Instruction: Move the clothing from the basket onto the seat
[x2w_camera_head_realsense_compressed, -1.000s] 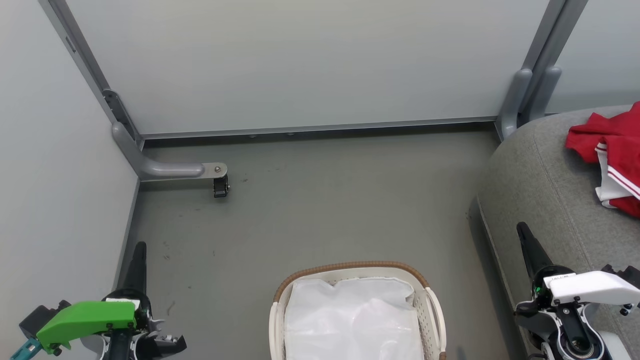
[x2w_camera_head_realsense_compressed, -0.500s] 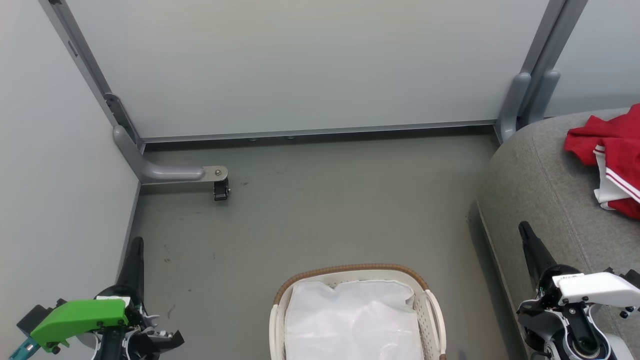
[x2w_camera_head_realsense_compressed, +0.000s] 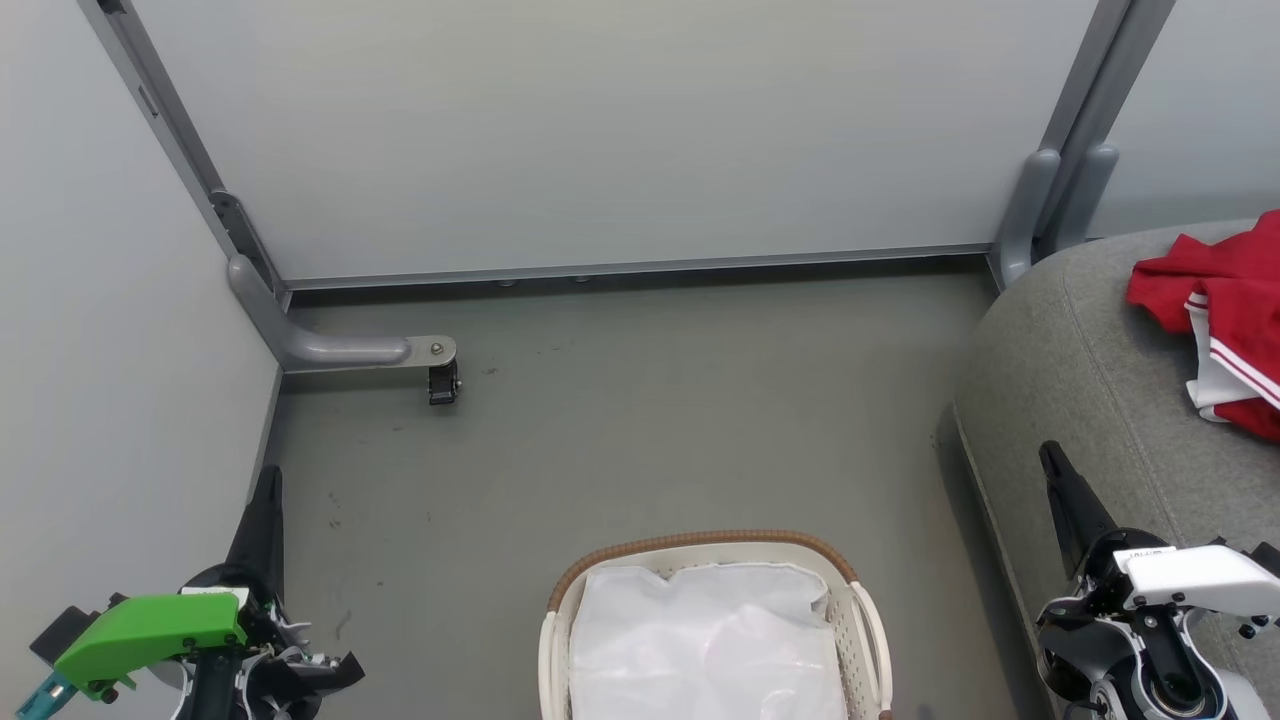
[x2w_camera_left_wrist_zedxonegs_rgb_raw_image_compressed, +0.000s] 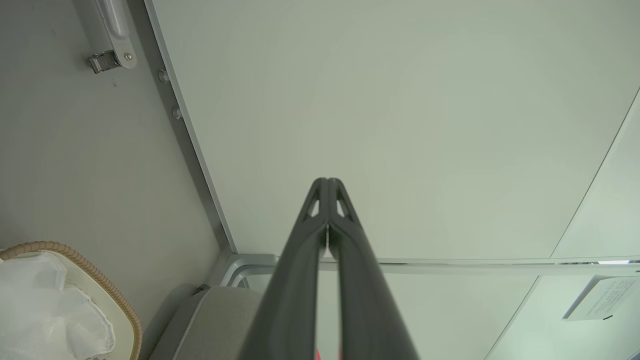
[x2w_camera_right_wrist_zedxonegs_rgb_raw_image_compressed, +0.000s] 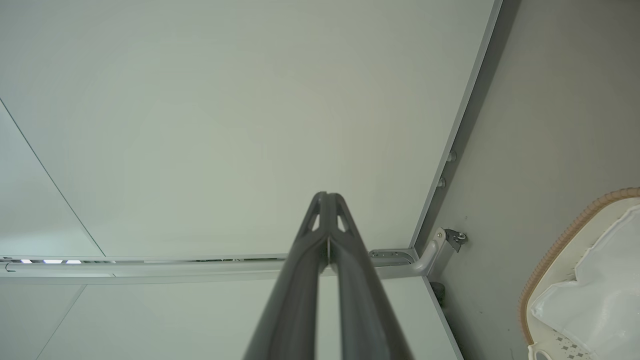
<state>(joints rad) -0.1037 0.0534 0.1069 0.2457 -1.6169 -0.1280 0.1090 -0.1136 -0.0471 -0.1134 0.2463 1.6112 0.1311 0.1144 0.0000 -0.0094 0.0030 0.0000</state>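
Observation:
The white basket (x2w_camera_head_realsense_compressed: 868, 620) with a brown rim stands on the floor at the bottom centre, and a plain white liner sheet (x2w_camera_head_realsense_compressed: 705, 640) fills its inside. Red clothing (x2w_camera_head_realsense_compressed: 1225, 300) with white stripes lies on the grey seat (x2w_camera_head_realsense_compressed: 1080, 380) at the right edge. My left gripper (x2w_camera_head_realsense_compressed: 268, 480) is shut and empty at the lower left, well left of the basket. My right gripper (x2w_camera_head_realsense_compressed: 1050, 455) is shut and empty at the lower right, over the seat's front edge. Both wrist views show the fingers pressed together: left gripper (x2w_camera_left_wrist_zedxonegs_rgb_raw_image_compressed: 327, 181), right gripper (x2w_camera_right_wrist_zedxonegs_rgb_raw_image_compressed: 327, 195). The basket rim (x2w_camera_left_wrist_zedxonegs_rgb_raw_image_compressed: 75, 255) (x2w_camera_right_wrist_zedxonegs_rgb_raw_image_compressed: 560, 245) shows in each.
Pale partition walls close the space at the back and left. A grey metal foot (x2w_camera_head_realsense_compressed: 340, 348) with a small black caster (x2w_camera_head_realsense_compressed: 443, 382) juts onto the grey floor (x2w_camera_head_realsense_compressed: 620, 420) at the left. Another grey post (x2w_camera_head_realsense_compressed: 1050, 200) stands at the back right, behind the seat.
The whole head view has shifted slightly, so the camera has moved. Both grippers have risen slightly, still shut. The basket and clothing lie as before.

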